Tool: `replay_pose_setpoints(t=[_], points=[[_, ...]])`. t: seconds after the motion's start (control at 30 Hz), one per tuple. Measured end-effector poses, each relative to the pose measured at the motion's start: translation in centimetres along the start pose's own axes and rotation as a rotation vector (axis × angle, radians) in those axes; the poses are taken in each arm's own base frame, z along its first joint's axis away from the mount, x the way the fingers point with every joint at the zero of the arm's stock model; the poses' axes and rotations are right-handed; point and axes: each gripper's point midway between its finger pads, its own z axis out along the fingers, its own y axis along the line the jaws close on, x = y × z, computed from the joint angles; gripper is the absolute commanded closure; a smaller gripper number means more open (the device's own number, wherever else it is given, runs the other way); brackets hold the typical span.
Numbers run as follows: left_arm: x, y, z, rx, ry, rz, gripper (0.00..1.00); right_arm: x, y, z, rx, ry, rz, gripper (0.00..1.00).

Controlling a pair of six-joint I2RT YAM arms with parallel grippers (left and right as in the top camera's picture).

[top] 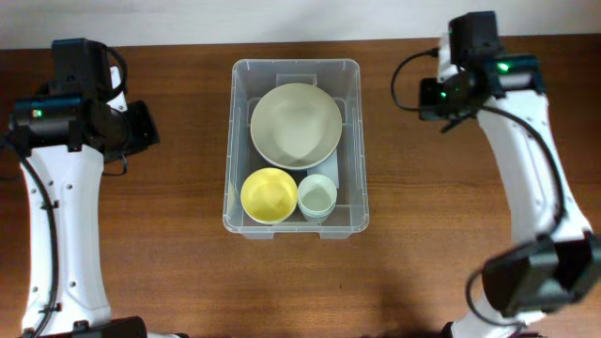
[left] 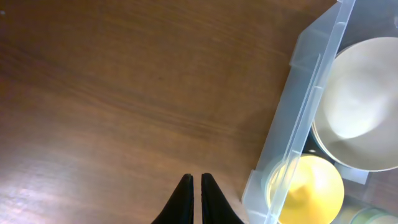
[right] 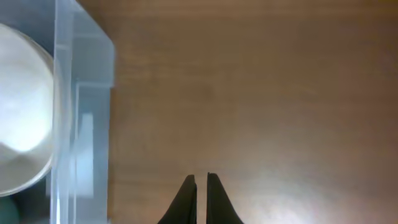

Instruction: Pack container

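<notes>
brown wood-grain surface (top: 178, 272) fills most of every view, with a pale strip of wall (top: 282, 14) along its far edge as seen from overhead. between the two hands sits the container (top: 228, 141), a clear bin with rounded corners, one long side turned to each hand. the left hand (left: 194, 179) hangs over bare wood with its two dark fingers together, only a hairline slit between the tips, and nothing held. the container lies to the right of this hand, near but clear of it, its cloudy wall running away ahead and to the right. just past that wall, closest to the left hand, is a yellow bowl (left: 308, 190); further ahead on the same side is a big bowl (left: 360, 106), off-white and upright. the right hand (right: 201, 179) also hangs over bare wood, fingers drawn together with a thin gap, gripping nothing. from this hand the container is off to the left and ahead, clear of the fingers, with one corner and part of a long wall in view and the big bowl's rim showing behind the plastic. overhead, the big bowl fills the far half of the container. the yellow bowl sits in the near half on the left hand's side, and a pale green cup (top: 317, 197) stands just beside it on the right hand's side. the left arm (top: 61, 225) and right arm (top: 540, 169), both white, flank the container.
</notes>
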Motion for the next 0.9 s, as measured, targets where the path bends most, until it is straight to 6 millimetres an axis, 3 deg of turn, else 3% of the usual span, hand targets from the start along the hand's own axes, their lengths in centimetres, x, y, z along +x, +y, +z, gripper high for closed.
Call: replay_pose_setpoints(t=[0.17, 0.43, 0.63, 0.9], points=[[0.9, -0.1, 1.3, 0.007, 0.035, -0.001, 0.93, -0.9, 2.2, 5.8, -0.118, 0.024, -0.042, 0.96], [1.6, 0.0, 2.2, 0.004, 0.063, -0.001, 0.92, -0.2, 6.7, 10.4, -0.280, 0.064, -0.118, 0.96], [1.7, 0.0, 2.2, 0.006, 0.065, -0.001, 0.92, -0.3, 10.0, 10.9, -0.407, 0.048, -0.161, 0.96], [1.7, 0.0, 2.2, 0.006, 0.065, -0.001, 0.85, -0.4, 10.3, 10.6, -0.441, 0.041, -0.169, 0.96]])
